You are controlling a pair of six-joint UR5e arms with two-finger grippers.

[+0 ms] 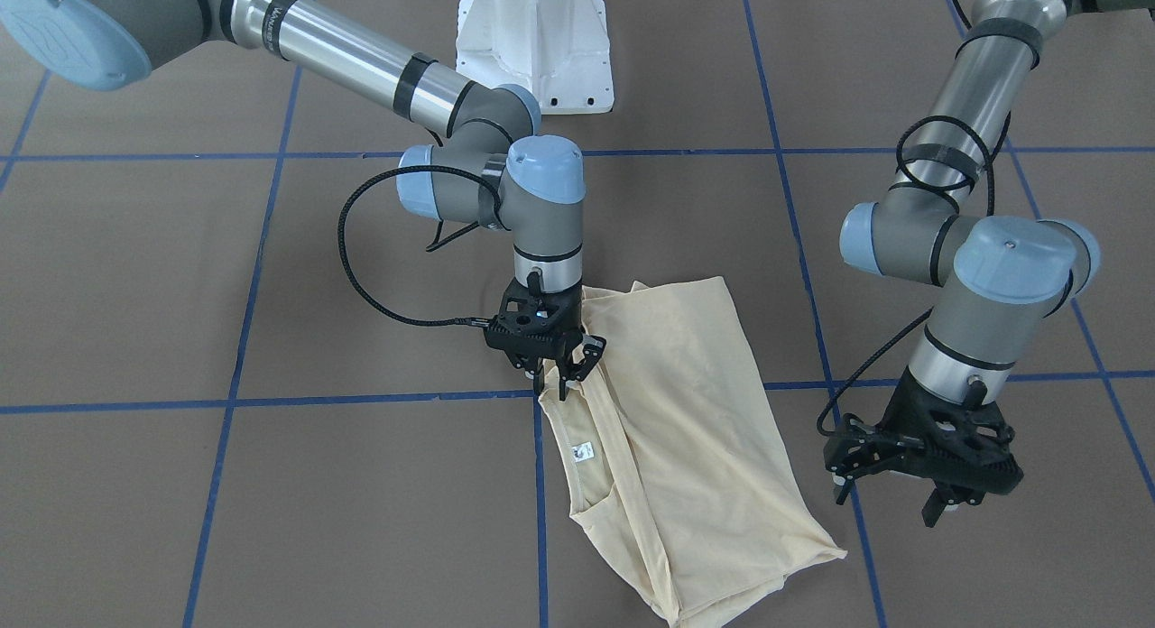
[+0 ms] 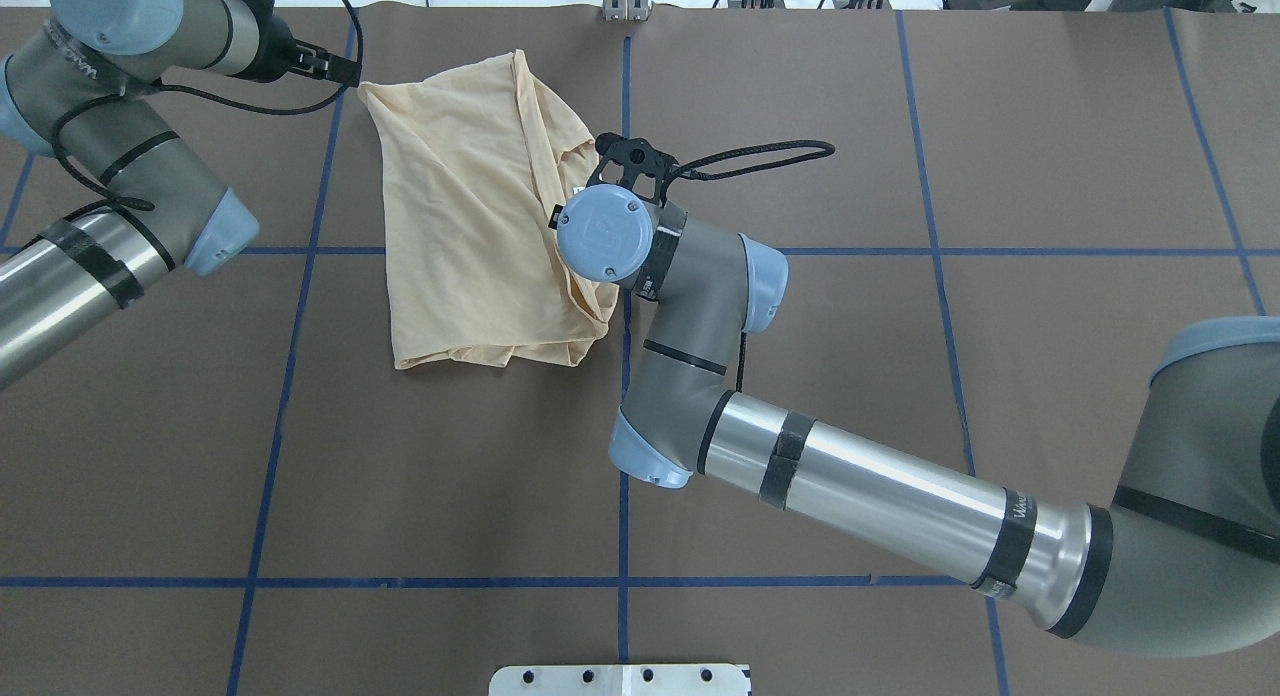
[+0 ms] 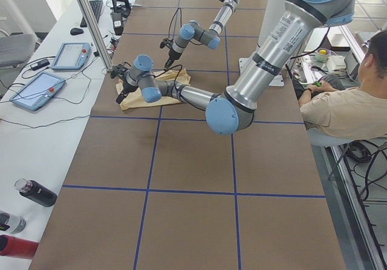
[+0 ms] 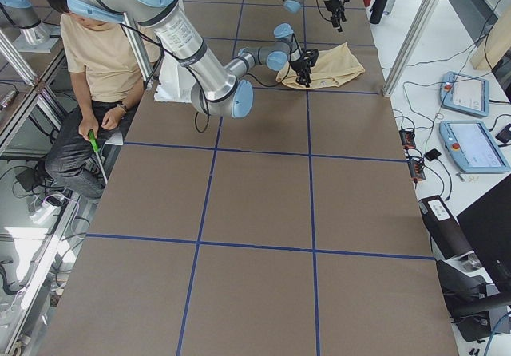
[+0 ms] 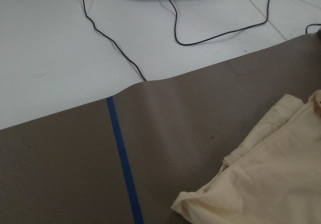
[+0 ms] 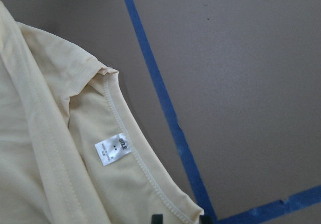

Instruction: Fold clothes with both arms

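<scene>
2 arms [image 1: 361, 60] [image 1: 984, 78], 1 shirt [image 1: 686, 411], 1 tag [image 1: 583, 451]

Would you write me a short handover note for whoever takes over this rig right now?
Right gripper: jaws closing on the shirt edge beside the collar, low over the table.
Left gripper: jaws open, empty, hovering clear of the shirt's other side.
Shirt: lying in a rough lengthwise fold, neck tag facing up.
Done: a first fold, it seems.
Left: neaten it and fold it shorter.
</scene>
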